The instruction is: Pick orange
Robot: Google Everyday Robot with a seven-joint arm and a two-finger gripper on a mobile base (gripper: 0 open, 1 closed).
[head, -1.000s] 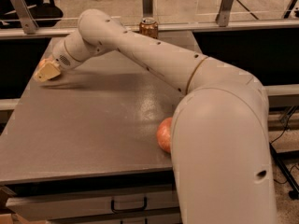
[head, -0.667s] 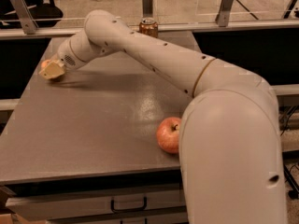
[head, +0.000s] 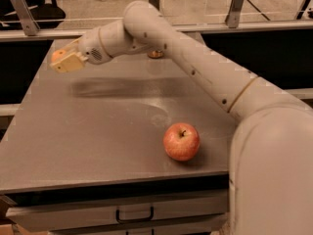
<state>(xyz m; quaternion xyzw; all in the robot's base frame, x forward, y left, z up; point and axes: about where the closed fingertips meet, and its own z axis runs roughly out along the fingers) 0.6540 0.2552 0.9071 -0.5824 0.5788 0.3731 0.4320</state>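
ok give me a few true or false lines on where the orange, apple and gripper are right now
1. The apple sits near the front edge of the table. True.
2. The gripper is over the apple. False: it is at the table's far left, right by the orange.
3. The orange touches the apple. False: they are far apart.
4. The apple's stem points up. True.

Arm stretched forward-left, elbow high; gripper airborne at far end, jaws clamped on orange.
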